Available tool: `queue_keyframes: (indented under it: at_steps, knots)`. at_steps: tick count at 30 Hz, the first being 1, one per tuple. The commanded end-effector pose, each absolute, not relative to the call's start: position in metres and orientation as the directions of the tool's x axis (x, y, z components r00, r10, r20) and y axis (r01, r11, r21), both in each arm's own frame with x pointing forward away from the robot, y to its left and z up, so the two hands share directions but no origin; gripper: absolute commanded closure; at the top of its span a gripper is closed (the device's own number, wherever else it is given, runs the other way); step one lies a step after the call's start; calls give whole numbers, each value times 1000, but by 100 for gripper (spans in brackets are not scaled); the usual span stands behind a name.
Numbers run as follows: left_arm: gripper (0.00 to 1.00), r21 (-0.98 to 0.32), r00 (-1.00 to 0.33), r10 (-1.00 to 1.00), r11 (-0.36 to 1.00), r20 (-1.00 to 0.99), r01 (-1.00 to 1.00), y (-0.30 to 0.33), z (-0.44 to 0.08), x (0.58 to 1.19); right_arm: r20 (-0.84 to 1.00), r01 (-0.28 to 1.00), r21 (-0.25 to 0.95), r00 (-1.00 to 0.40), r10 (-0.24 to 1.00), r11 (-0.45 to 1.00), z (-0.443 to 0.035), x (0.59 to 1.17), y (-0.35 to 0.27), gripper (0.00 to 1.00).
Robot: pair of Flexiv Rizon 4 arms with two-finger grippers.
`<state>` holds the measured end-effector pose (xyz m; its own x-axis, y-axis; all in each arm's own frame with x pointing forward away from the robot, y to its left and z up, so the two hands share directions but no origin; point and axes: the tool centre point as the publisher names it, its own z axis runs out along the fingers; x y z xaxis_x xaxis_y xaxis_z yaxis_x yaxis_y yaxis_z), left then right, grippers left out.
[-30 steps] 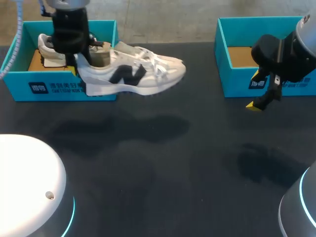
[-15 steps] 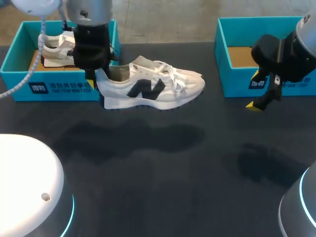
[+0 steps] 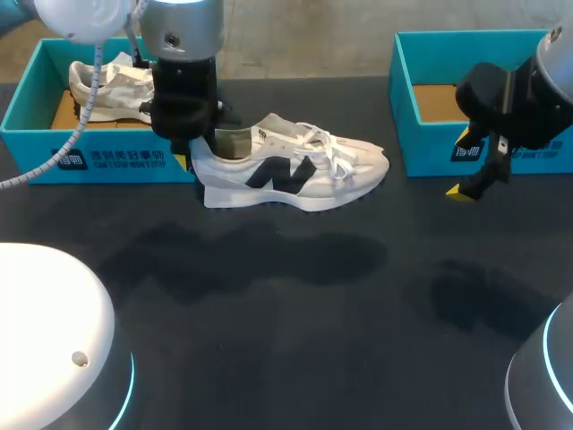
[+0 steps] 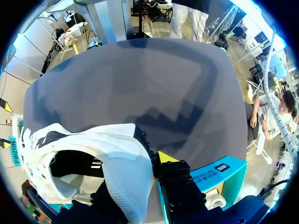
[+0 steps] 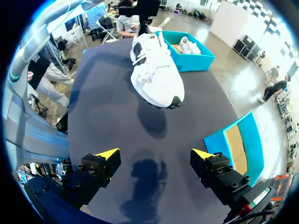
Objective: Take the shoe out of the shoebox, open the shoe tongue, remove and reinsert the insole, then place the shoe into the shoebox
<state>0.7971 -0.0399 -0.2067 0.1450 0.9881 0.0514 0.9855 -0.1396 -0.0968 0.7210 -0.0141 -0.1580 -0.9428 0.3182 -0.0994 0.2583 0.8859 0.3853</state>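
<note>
Seemingly aloft, shoe (image 3: 291, 170) just beyond shoebox (image 3: 98, 161) rim

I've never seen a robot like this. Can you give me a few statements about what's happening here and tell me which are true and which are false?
1. The left gripper holds the shoe by its heel. True.
2. The shoe sits in the right box. False: it hangs above the table, beside the left box, and the right box shows only its bare bottom.
3. The right gripper is open and holds nothing. True.
4. The left box is empty. False: a second shoe lies in it.
</note>
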Motion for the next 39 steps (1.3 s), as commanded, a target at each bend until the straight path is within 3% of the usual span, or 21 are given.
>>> queue_keyframes:
  at_steps: [1, 28, 39]
  knots:
    - [100, -61, 158, 987, -156, 35, 986, -38, -217, 788, -98, 260, 383, -943, 319, 886, -159, 723, -13, 0]
    - [100, 33, 119, 993, -119, 7, 992, -49, -332, 776, -98, 260, 383, -943, 319, 886, -159, 723, -13, 0]
    - [100, 0, 107, 994, -107, 14, 994, -51, -369, 783, -98, 260, 383, -943, 319, 886, -159, 723, -13, 0]
